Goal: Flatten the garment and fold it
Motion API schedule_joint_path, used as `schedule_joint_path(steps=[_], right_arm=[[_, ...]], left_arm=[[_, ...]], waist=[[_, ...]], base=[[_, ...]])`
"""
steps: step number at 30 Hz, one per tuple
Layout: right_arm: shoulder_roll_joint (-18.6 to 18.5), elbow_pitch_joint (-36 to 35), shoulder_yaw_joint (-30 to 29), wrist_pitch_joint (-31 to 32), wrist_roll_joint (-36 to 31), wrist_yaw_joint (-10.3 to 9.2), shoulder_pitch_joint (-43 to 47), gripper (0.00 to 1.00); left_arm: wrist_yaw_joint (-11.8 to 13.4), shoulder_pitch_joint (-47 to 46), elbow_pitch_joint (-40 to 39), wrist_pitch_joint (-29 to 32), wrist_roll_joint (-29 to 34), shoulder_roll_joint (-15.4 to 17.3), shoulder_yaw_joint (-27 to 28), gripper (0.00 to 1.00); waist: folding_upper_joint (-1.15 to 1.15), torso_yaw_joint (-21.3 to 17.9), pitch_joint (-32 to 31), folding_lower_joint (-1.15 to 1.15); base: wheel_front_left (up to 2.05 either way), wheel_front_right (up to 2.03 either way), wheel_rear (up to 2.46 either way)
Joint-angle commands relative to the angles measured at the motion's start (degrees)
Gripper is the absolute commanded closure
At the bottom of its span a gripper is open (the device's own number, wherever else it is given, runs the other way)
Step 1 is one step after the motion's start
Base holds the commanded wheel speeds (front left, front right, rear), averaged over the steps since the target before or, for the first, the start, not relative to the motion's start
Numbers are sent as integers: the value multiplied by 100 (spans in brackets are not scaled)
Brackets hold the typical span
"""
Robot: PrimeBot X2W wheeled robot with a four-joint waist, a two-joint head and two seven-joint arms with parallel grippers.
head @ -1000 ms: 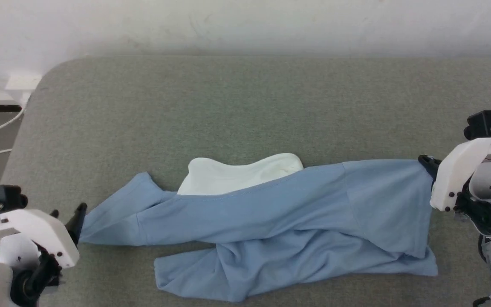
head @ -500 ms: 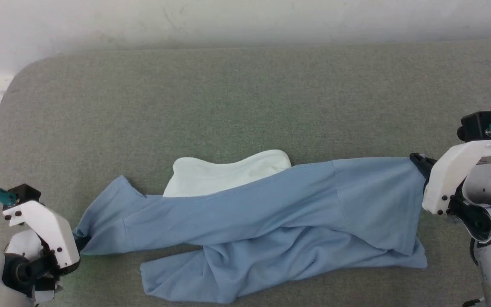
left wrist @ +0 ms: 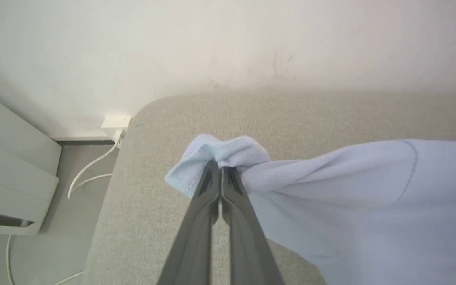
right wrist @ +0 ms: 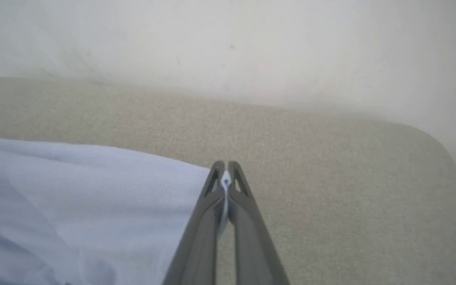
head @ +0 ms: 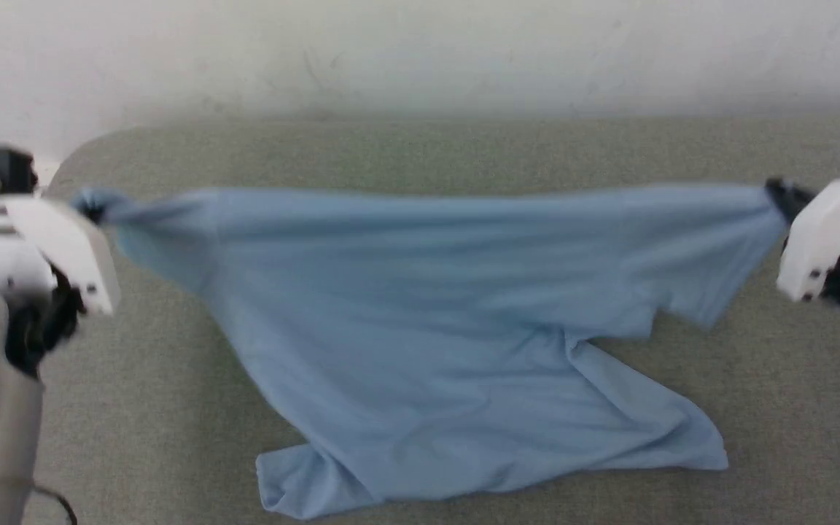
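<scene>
Garment (head: pixel 420 328) hangs stretched between both grippers, lower part draped on the grey surface (head: pixel 464 146). Head view is blurred. Wrist views are sharper: left gripper (left wrist: pixel 221 171) clamps a bunched corner, right gripper (right wrist: pixel 225 170) pinches the fabric edge.

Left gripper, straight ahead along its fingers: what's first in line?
Past the garment bunch it clamps, the left gripper would likely meet the grey cushion, then the white wall; depth is unclear.

Light blue fine-textured garment (head: pixel 420 328), grey-green speckled cushion (head: pixel 464 153), off-white wall (head: pixel 420 51), dark grey left tool (left wrist: pixel 221 169) and right tool (right wrist: pixel 225 168).
</scene>
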Motion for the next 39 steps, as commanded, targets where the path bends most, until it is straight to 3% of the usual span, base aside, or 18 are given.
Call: schedule_joint_path(steps=[1,8,15,20,28,39], right_arm=[[-137,131,-34,-94,-80,-8,-401,100],[-400,962,-201,-768,-328,-8,-2144,100],[-709,1645,-377,-2150,-796,-8,-4146,100],[-782,2045,-212,-2894,-1078,-8,-5140,100],[-630,2863,257,-3415,-989,-8,-5514,100],[-217,3859,1229,-3886,-215,-8,-4675,100]], left_arm=[[85,-422,6,-214,222,53,-70,100],[24,-2304,761,-1066,773,11,-333,100],[90,-4171,1457,-2105,1123,-217,-463,100],[131,-5002,1856,-2598,1207,-268,-462,100],[100,-5163,2402,-2887,1119,-367,-464,100],[-153,-4150,3260,-3607,583,-636,-225,100]], waist=[[0,-29,-21,0],[0,-225,417,0],[0,-365,1100,0],[0,-431,1393,0],[0,-477,1639,0],[0,-437,1693,0]], base=[[0,0,0],[0,0,0],[0,0,0],[0,0,0],[0,0,0],[0,0,0]])
